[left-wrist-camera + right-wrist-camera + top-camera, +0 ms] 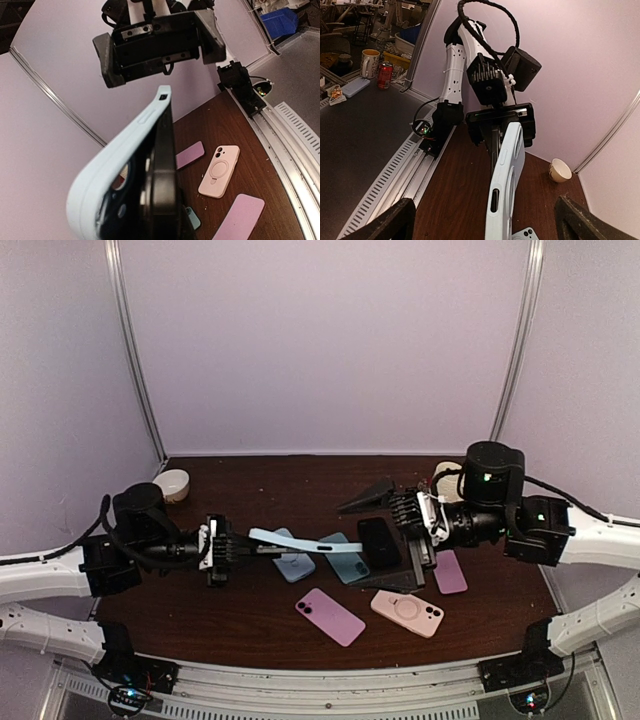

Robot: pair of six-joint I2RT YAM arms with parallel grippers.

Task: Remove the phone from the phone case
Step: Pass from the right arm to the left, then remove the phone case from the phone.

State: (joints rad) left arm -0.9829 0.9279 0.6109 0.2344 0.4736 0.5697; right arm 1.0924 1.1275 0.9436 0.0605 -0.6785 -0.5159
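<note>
Dark wood table [250, 630], pale booth walls; black slab [162, 185] against the inner face of the light-blue phone case [290, 540], a gripper finger. Left gripper [222, 550] reaches right, clamped on one case end, mid-air. Right gripper [161, 50] faces it, fingers spread wide, clear of the far end.

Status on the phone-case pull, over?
Left gripper shut on blue case, held aloft. Right gripper open at the case's free end, no grip. Case holds no phone. Nothing blocking.
</note>
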